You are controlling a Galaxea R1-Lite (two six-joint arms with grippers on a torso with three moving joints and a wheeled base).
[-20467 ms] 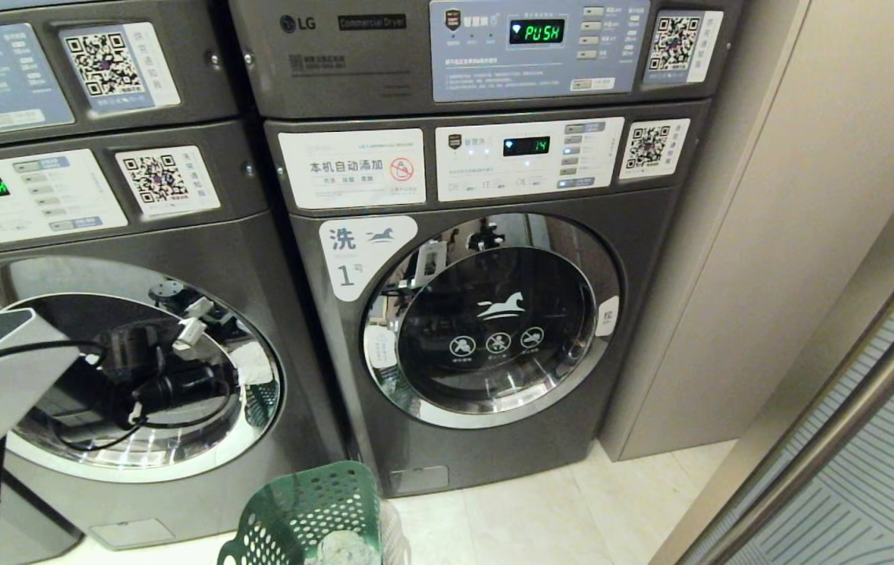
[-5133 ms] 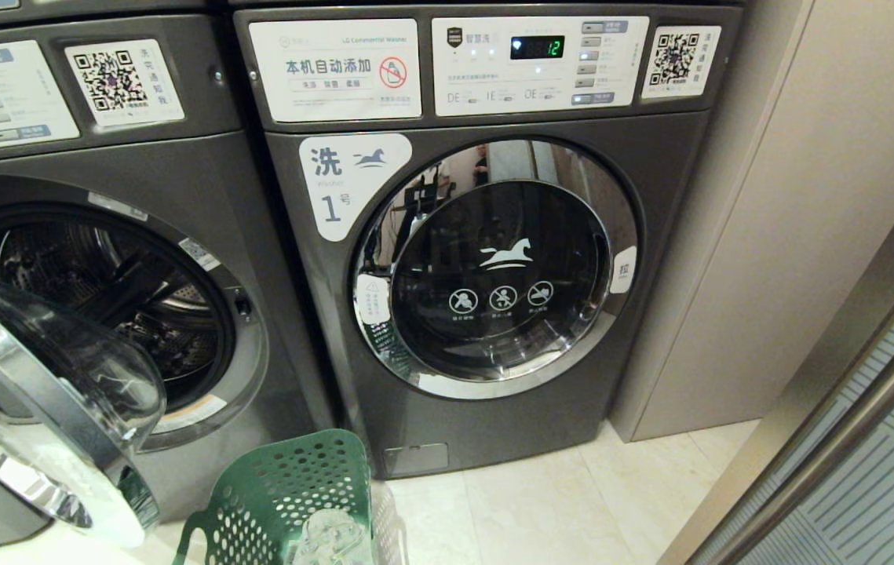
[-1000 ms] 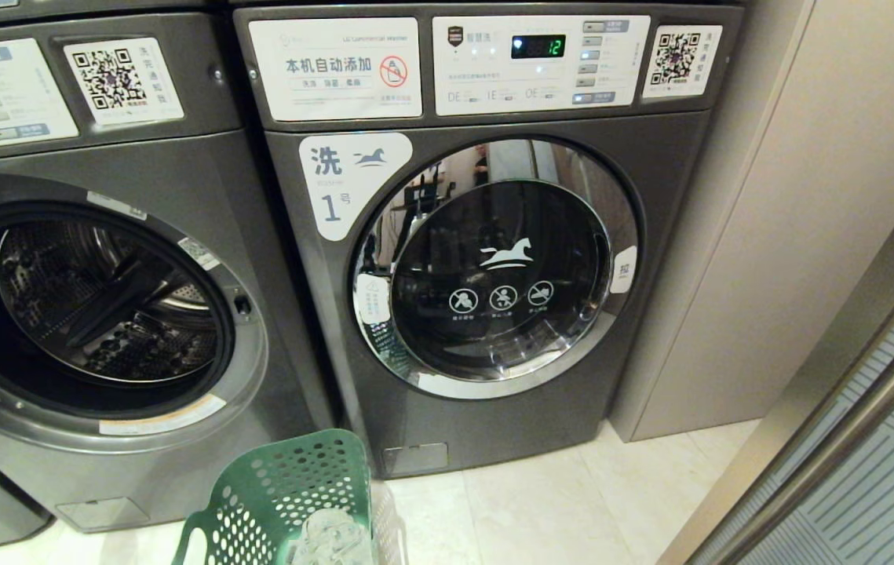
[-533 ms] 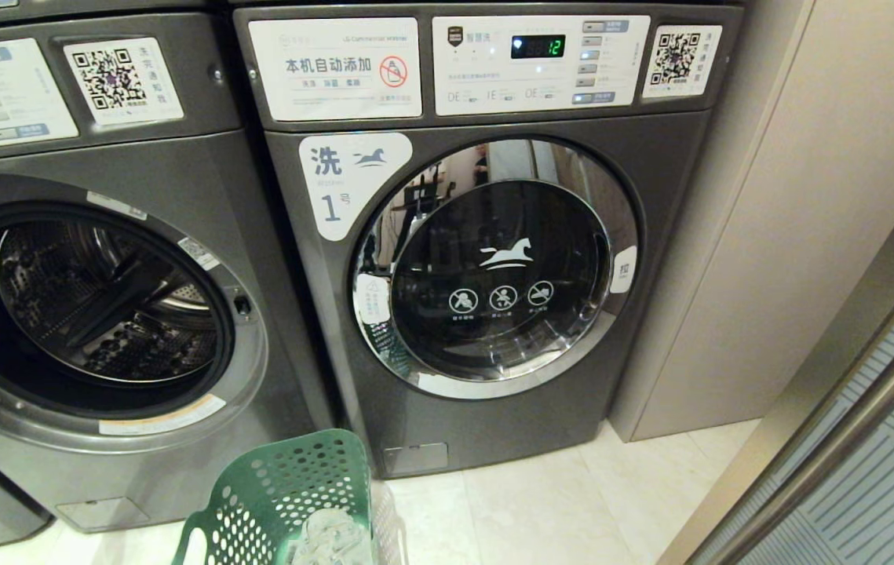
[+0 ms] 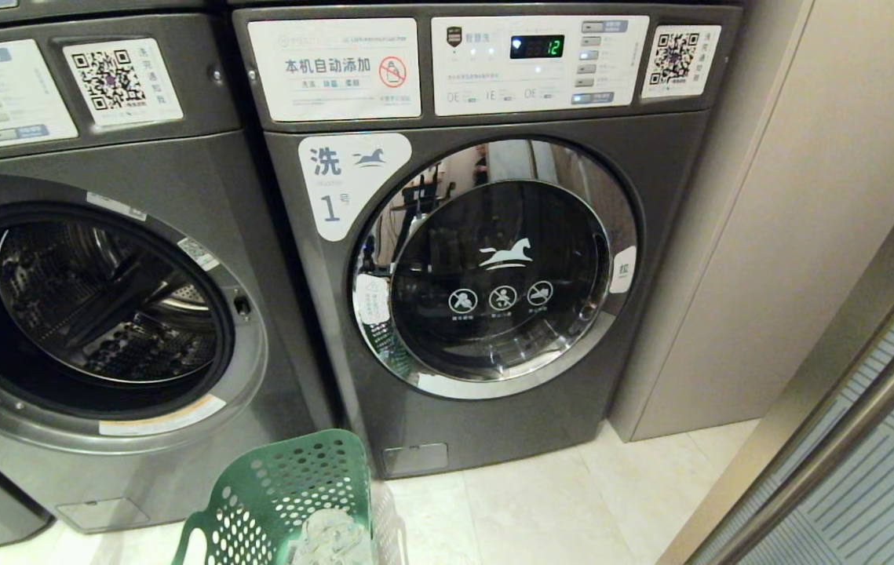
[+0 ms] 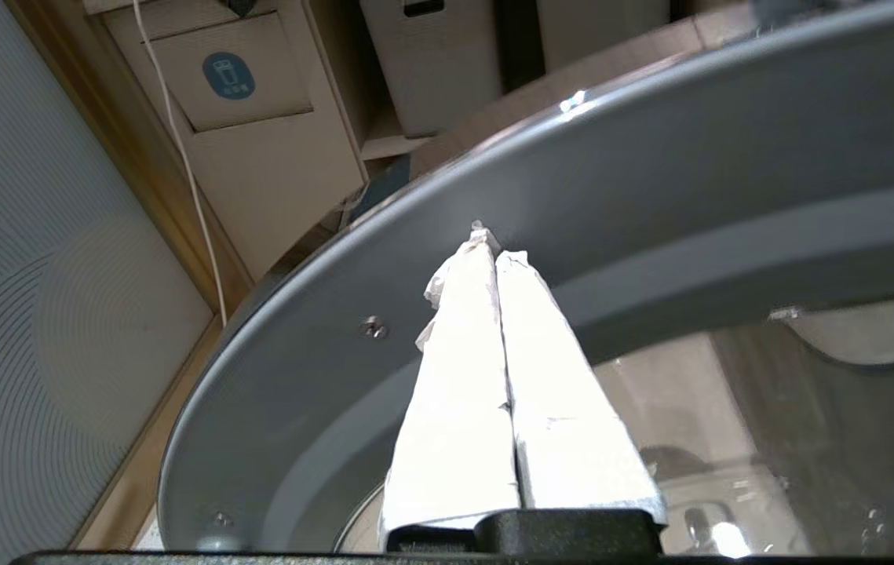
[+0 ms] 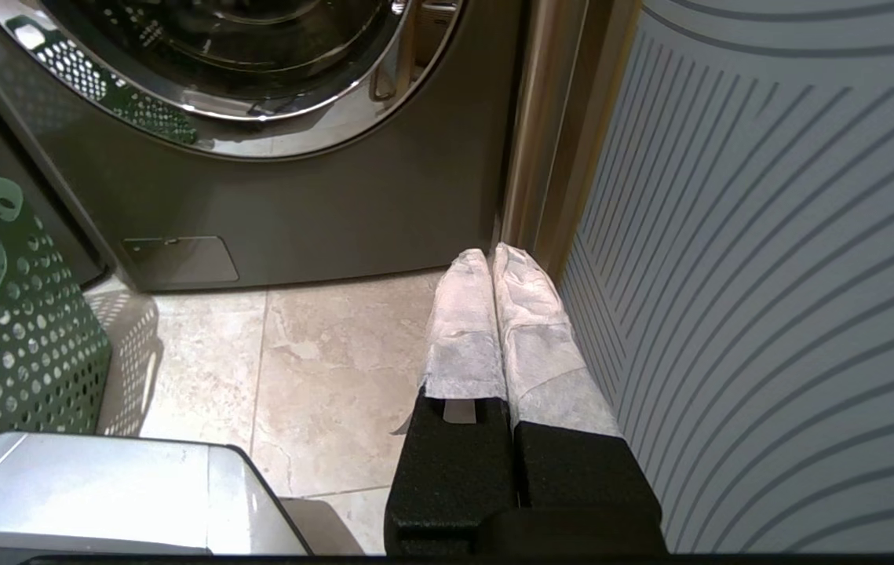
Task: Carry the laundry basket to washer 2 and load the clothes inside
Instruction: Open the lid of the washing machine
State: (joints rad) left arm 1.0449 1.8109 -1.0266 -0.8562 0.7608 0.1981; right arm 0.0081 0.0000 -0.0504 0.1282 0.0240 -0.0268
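The pale stone tile floor [image 7: 321, 353] carries everything here. The green plastic laundry basket with round holes [image 7: 15, 329] stands on it, off to one side of the right claw [image 7: 492, 259]. The dark grey washing machine with the shiny ring door [image 7: 297, 196] stands on the floor just ahead of that claw. The claw hangs low over the tiles.
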